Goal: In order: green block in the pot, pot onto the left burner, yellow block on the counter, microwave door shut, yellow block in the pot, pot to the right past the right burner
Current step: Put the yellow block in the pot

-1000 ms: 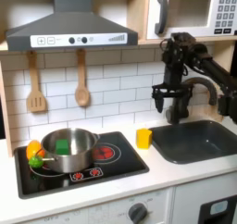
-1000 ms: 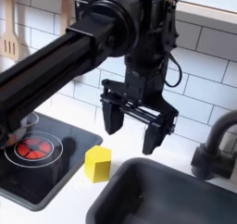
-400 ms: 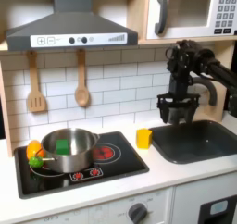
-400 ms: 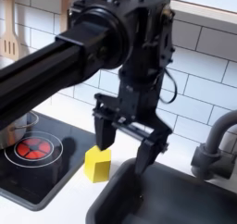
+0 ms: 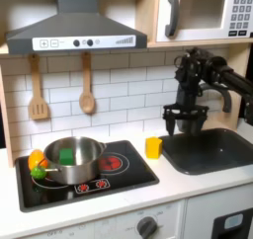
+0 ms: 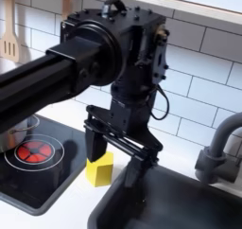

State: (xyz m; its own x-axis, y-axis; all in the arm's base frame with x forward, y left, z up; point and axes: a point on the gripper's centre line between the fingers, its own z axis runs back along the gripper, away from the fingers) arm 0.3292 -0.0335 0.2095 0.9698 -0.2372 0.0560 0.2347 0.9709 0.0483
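We are seeing the yellow block (image 5: 153,146) sitting on the counter (image 5: 188,184) in the first exterior view, between the stove (image 5: 119,179) on the first exterior view's left and the sink (image 5: 212,152) on the first exterior view's right, just beside the sink's near-left rim. In the second exterior view the yellow block (image 6: 98,168) is lying at the corner of the sink (image 6: 180,204), partly hidden behind one of the fingers (image 6: 93,144).

The gripper (image 5: 185,121) is hanging above the sink's left edge in the first exterior view, a little to the right of the block and higher than it. In the second exterior view the gripper (image 6: 115,163) is pointing down with its fingers spread wide and nothing between them; the left one is standing in front of the block, the other over the sink.

The pot (image 5: 72,160) is sitting on the left burner, and we are making out the green block (image 5: 66,156) inside it. A rounded yellow, green and orange toy (image 5: 37,164) is lying against the pot's left side. The right burner (image 5: 111,163) is showing red and bare.

Up at the far right, the microwave door (image 5: 198,12) is lying flush with the microwave's front. Two wooden utensils (image 5: 40,90) are hanging on the tiled wall under the hood (image 5: 71,26).
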